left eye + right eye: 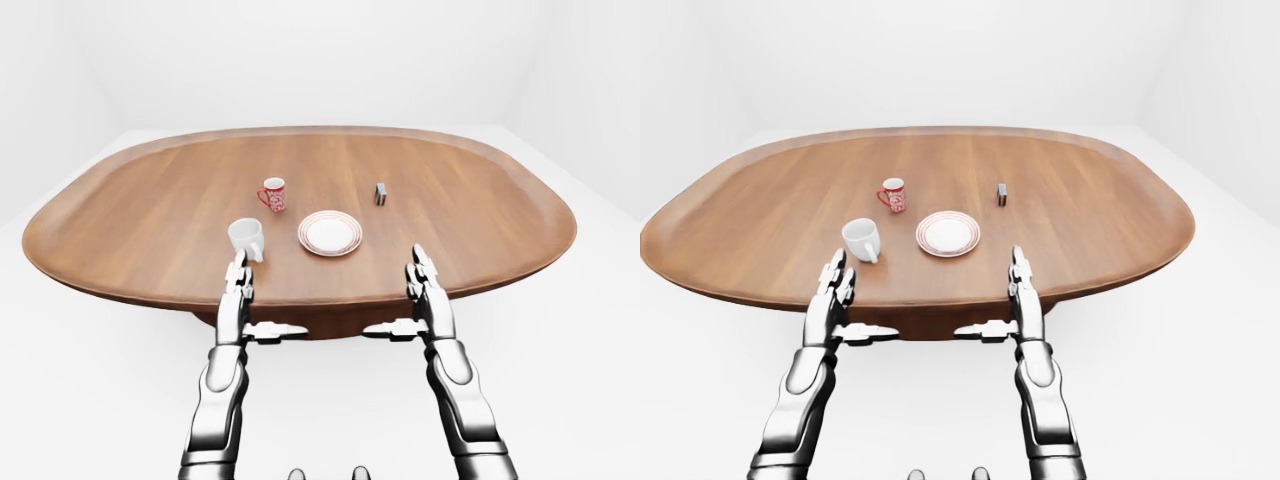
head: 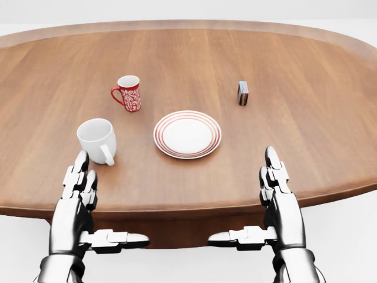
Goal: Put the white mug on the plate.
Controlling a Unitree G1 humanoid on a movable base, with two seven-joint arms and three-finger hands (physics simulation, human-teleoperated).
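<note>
The white mug (image 2: 97,139) stands upright on the wooden table (image 2: 306,118), its handle turned toward the view's bottom. Just to its right lies the white plate (image 2: 187,134) with red rings, with nothing on it. My left hand (image 2: 81,177) is open, fingers stretched out flat just below the mug, not touching it. Equally open, my right hand (image 2: 274,177) hovers at the table's near edge, below and to the right of the plate. Both thumbs point inward toward each other.
A red patterned mug (image 2: 129,92) stands above the white mug, left of the plate's top. A small dark box (image 2: 242,92) sits upright to the plate's upper right. The oval table's near edge (image 2: 188,206) runs under both hands.
</note>
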